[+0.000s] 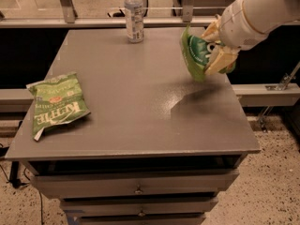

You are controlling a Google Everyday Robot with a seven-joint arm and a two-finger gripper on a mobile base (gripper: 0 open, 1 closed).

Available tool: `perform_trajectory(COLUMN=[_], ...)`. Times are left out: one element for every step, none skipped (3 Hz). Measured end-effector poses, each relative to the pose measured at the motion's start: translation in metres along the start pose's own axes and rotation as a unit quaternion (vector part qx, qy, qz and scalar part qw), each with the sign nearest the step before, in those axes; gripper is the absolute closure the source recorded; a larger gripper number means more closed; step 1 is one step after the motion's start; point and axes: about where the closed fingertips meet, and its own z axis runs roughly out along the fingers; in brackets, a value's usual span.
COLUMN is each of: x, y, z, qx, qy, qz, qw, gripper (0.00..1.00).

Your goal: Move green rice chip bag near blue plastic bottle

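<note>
Matte grey table (pixel 117 125) | tool (pixel 216 47) above right edge clamps puffy green rice chip bag (pixel 195 53) aloft

White "KETTLE" on the flat green bag (pixel 57 108) at left; jaws at upper right around the green rice chip bag (pixel 198 55).

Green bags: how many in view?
2. The rice chip bag hangs above the right rear of the table, clamped by the jaws of the gripper. The Kettle bag lies flat near the left edge. None seems hidden.
</note>
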Motion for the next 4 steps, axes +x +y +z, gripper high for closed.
perform_trajectory(x=[0.001,0.003,0.007,0.010], y=[0.006,-0.018,-0.069,-0.117], z=[-0.004,-0.001,0.014,0.047], qx=[0.013,0.058,0.112,0.132], qy=[-0.007,-0.026,-0.045,-0.063], qz=[0.002,-0.024,-0.092,-0.155], qw=[0.9999,0.9977,0.9884,0.9771], gripper=[1.00,1.00,1.00,1.00])
